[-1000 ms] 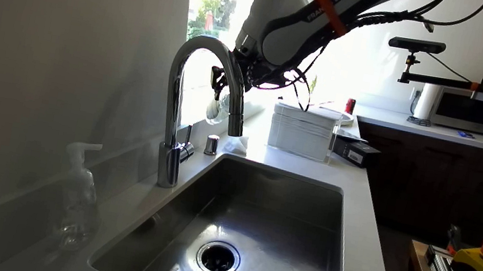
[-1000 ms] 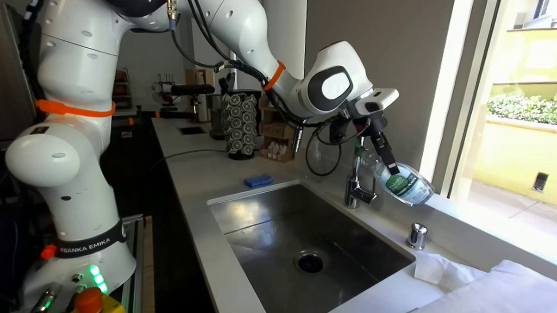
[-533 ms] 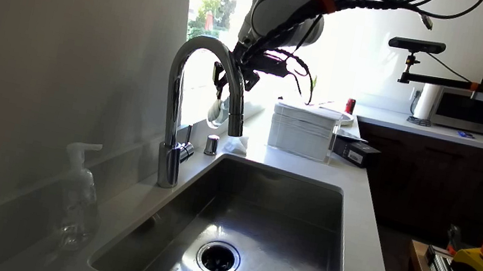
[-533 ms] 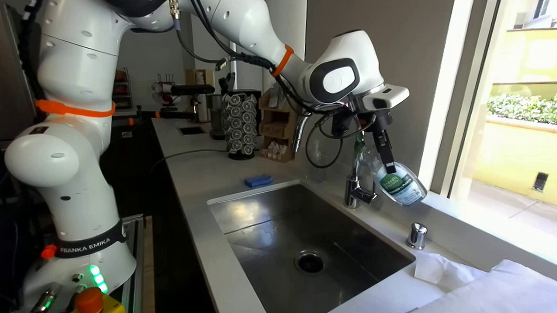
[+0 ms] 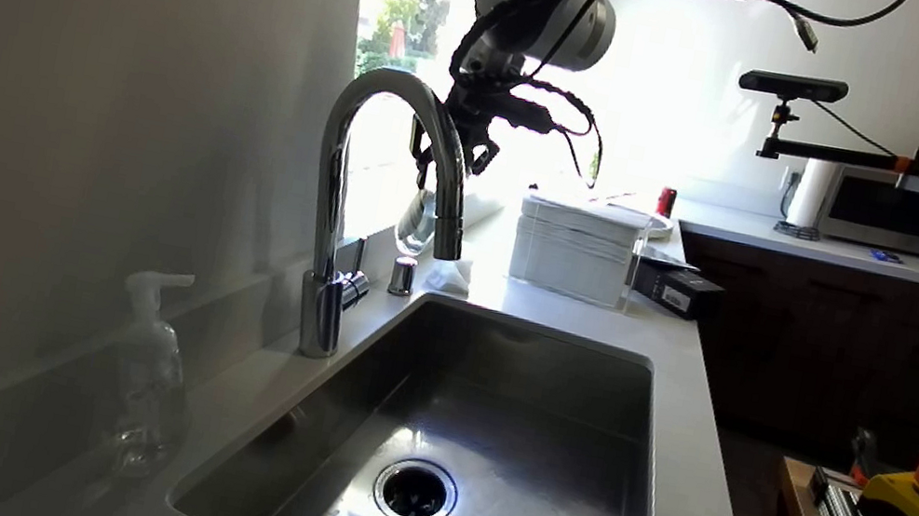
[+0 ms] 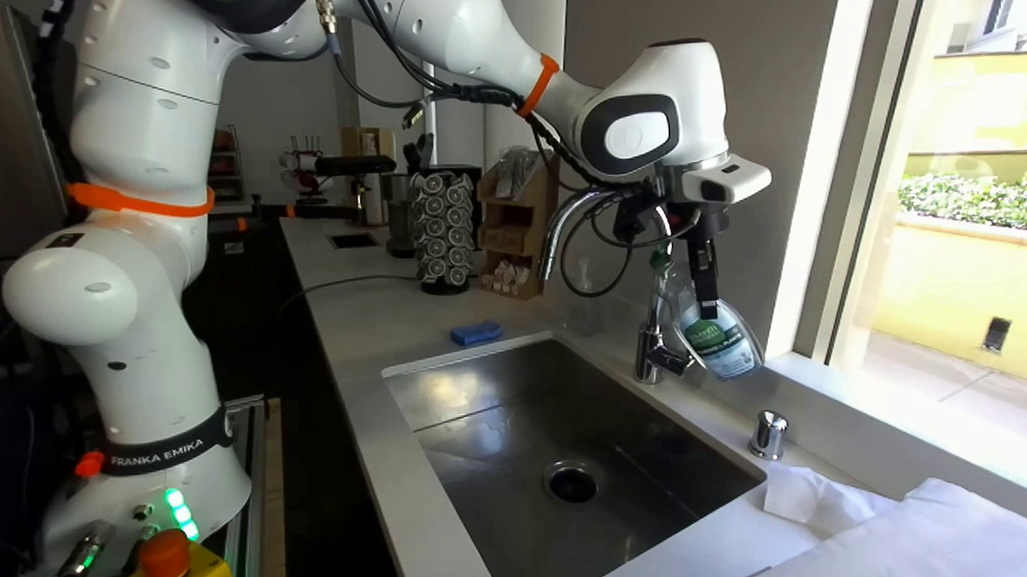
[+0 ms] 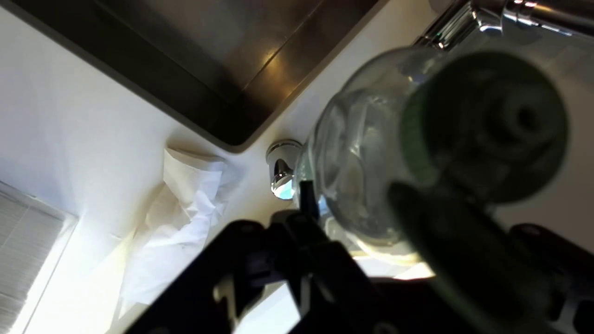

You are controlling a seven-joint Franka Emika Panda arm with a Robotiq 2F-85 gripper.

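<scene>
The black fingers (image 6: 703, 275) gripped a rounded, clear green-capped plastic bottle (image 6: 722, 348), which had swung nearer upright, apparently being righted mid-air.

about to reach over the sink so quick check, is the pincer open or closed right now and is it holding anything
Pincer: closed, holding a green-capped clear bottle, tilted with its cap end up.
</scene>
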